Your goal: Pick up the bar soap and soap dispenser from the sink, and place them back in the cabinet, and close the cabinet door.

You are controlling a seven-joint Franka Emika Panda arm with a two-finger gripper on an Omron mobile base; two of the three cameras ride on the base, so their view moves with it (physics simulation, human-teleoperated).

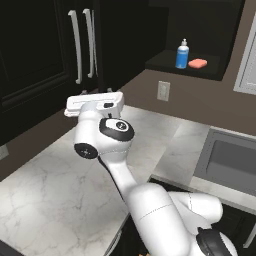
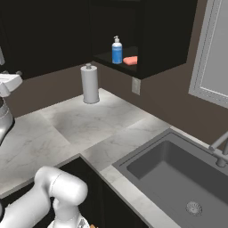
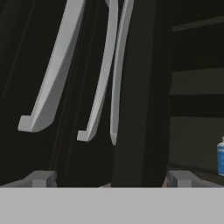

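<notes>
A blue soap dispenser (image 2: 116, 50) with a white pump stands upright on the lower shelf of the open black-brown cabinet (image 2: 151, 67), the orange-red bar soap (image 2: 130, 60) lying flat just beside it; the dark grey sink (image 2: 176, 178) sits below, the wall cabinet's door (image 1: 107, 45) swung open edge-on.

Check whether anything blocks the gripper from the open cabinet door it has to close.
Nothing visible does. The open gripper faces the cabinet door's edge and silver handles directly. The soap dispenser and bar soap already sit on the cabinet shelf.
</notes>
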